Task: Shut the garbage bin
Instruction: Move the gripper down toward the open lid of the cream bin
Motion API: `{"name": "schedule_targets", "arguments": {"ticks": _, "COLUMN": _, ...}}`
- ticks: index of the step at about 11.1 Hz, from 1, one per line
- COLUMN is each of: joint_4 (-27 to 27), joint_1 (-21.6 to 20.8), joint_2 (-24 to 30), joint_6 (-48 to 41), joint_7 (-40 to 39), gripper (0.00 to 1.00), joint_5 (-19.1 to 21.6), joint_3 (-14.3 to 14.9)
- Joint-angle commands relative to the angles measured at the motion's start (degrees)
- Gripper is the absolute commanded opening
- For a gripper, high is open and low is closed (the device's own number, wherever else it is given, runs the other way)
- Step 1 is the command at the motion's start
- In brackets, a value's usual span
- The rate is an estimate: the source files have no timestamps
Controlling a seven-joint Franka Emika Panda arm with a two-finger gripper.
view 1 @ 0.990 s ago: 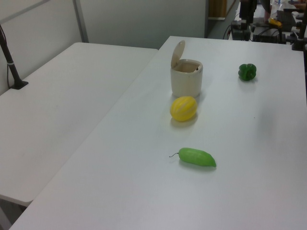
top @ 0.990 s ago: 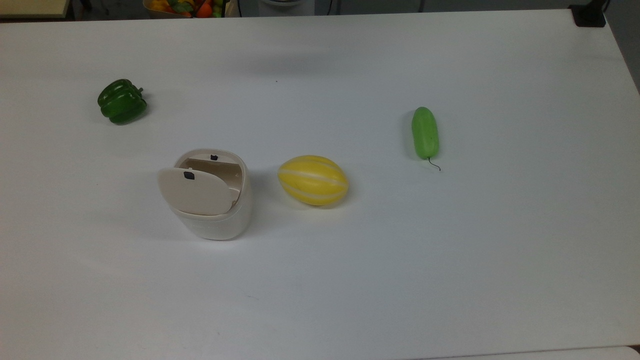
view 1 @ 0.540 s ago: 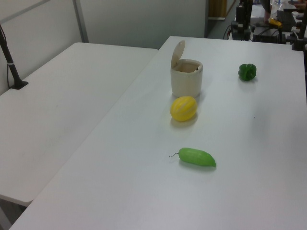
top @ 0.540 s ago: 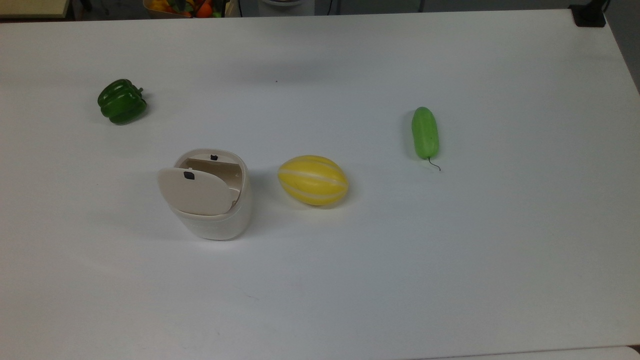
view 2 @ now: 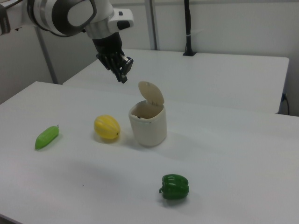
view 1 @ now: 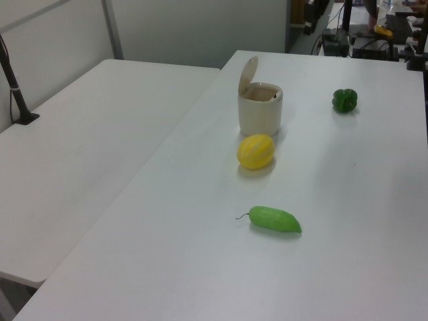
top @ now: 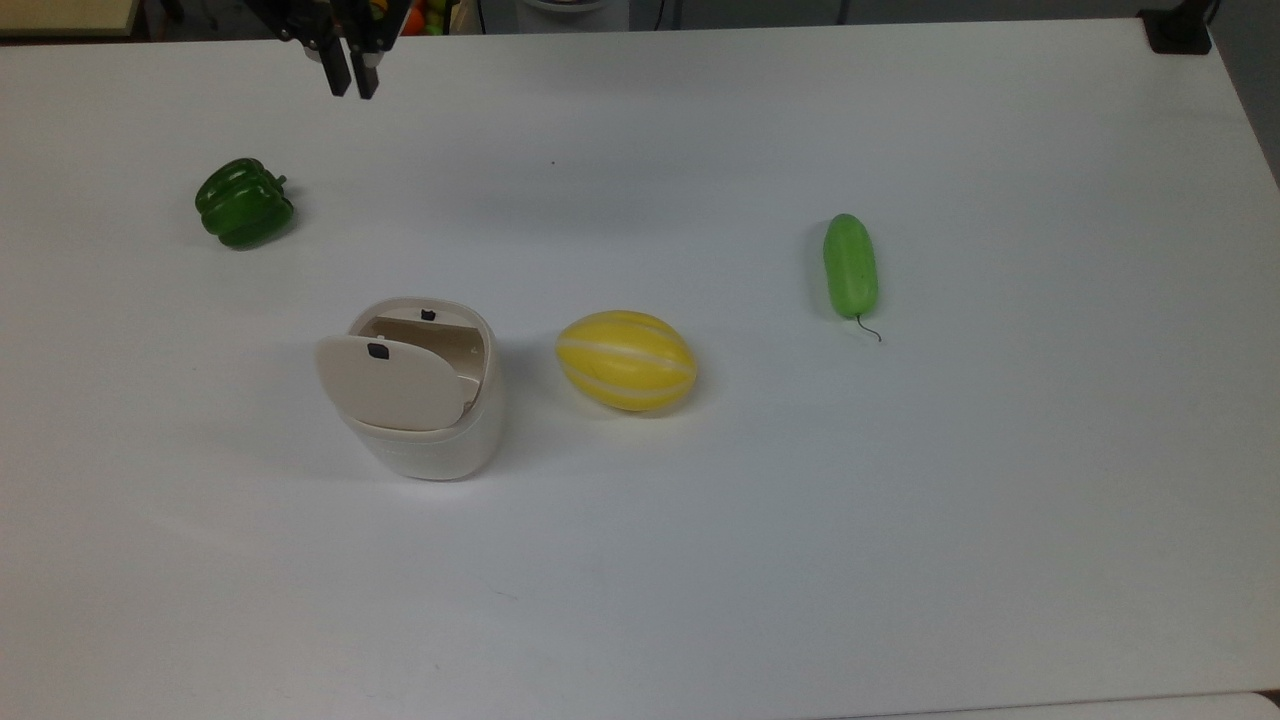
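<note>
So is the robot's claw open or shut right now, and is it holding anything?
Claw: shut, with nothing between its fingers; it hangs in the air away from the garbage bin.

A white counter (top: 900, 550) carries three pieces of produce. A green bell pepper (top: 244, 203) lies at the top view's upper left. A yellow striped melon (top: 626, 360) sits near the middle of the frame. A light green cucumber (top: 850, 265) with a thin dark stem lies right of centre, well apart from the melon. In the left view a second white table (view 1: 80, 154) stands at the left of the frame.
</note>
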State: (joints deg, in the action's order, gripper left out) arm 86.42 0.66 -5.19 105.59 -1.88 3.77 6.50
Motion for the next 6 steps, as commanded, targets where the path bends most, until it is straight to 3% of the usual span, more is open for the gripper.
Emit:
{"name": "schedule_targets", "arguments": {"ticks": 1, "joint_4": -3.71, "joint_1": -0.40, "joint_2": -2.36, "joint_6": 6.88, "joint_7": 2.40, "gripper": 0.09, "joint_5": 2.82, "joint_3": 0.79}}
{"name": "schedule_targets", "arguments": {"ticks": 6, "joint_4": -3.98, "joint_1": -0.58, "joint_2": -5.87, "joint_6": 26.31, "joint_7": 9.79, "gripper": 0.08, "joint_5": 2.91, "joint_3": 0.71}}
